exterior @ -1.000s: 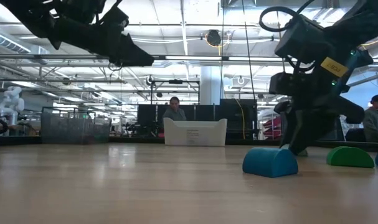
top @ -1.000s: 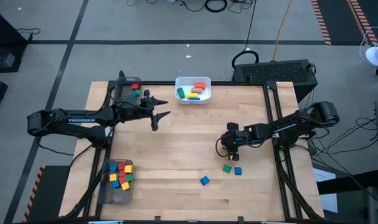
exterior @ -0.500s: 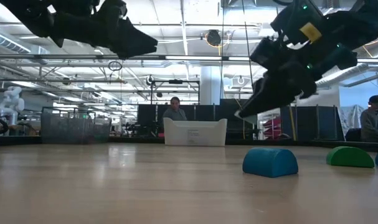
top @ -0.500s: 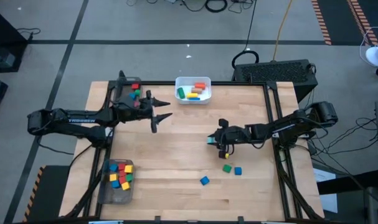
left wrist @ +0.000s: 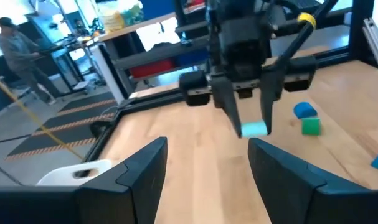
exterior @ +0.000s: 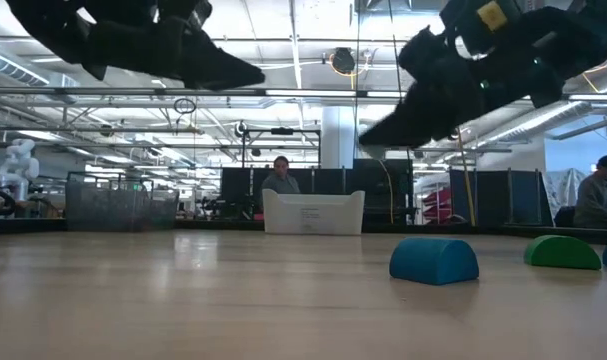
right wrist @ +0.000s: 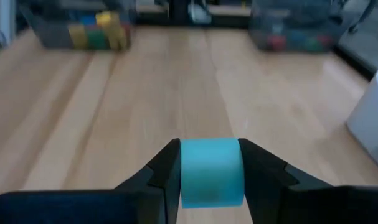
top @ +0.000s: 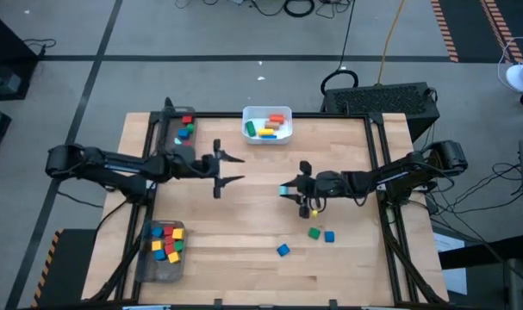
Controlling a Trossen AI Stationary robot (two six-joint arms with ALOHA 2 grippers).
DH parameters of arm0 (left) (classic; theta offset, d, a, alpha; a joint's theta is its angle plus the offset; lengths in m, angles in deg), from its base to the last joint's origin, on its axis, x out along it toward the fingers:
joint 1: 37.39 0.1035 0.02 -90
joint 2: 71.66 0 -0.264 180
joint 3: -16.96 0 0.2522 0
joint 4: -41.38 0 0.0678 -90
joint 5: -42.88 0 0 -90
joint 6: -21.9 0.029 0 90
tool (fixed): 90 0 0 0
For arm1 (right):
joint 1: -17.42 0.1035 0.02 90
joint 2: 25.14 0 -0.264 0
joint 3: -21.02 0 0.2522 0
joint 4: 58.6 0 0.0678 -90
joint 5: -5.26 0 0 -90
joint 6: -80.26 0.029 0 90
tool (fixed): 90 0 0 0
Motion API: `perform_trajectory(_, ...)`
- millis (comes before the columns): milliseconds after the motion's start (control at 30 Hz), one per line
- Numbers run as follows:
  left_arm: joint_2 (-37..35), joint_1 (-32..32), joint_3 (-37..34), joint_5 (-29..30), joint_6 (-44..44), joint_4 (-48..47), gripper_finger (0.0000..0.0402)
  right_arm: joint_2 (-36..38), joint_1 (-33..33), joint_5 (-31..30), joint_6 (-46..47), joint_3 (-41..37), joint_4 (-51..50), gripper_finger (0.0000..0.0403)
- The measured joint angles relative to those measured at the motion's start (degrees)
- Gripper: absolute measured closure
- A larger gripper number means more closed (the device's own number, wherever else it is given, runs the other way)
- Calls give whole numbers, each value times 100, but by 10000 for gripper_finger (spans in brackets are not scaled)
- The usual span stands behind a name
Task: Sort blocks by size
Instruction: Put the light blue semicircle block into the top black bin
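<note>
My right gripper [top: 285, 189] hangs over the table's middle, shut on a small light-blue block [right wrist: 212, 171], which also shows in the left wrist view [left wrist: 254, 129]. My left gripper [top: 231, 170] stands open in the air to the left of it, pointing at it, with nothing between its fingers [left wrist: 204, 155]. Three loose blocks lie on the table near the front right: a green one [top: 314, 232], a blue one [top: 329, 236] and another blue one [top: 283, 250]. In the low view the nearest blue one [exterior: 433, 260] rests on its flat side. My right gripper pinches the light-blue block by two opposite sides [right wrist: 184, 169] between its two fingers, at their free ends. The fingers come nearly level, slanting a little down, and point toward the table's left. The block hangs clear of the table.
A white bin [top: 267, 136] with longer blocks stands at the far edge. A clear tray [top: 170, 129] with red, green and blue blocks sits at the far left. Another tray [top: 149, 258] with several cubes sits at the near left. People stand beyond the table [exterior: 280, 176].
My right gripper has risen from the table with the light-blue block, tipped from pointing down to nearly level, and reached toward the table's left. The block is lifted clear. My left gripper has swung toward the near edge and toward my right gripper, staying open.
</note>
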Motion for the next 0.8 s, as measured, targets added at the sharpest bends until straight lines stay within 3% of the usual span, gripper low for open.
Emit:
perform_trajectory(167, 529, -199, 2, 8, 35, 412, 175, 2, 2, 2, 193, 3, 547, 282)
perform_trajectory(433, 1360, -550, 0, 24, 1444, 1403, 175, 3, 2, 24, 401, 5, 912, 282)
perform_trajectory(567, 1739, -648, 121, 41, 1655, 2032, 175, -107, 2, 98, 776, 5, 1470, 282)
perform_trajectory(667, 1954, -674, 329, 42, 1853, 2081, 175, -242, 4, 155, 988, 5, 1983, 282)
perform_trajectory(800, 2219, -771, 512, 44, 2741, 2011, 175, -320, 15, 328, 1011, 8, 2055, 282)
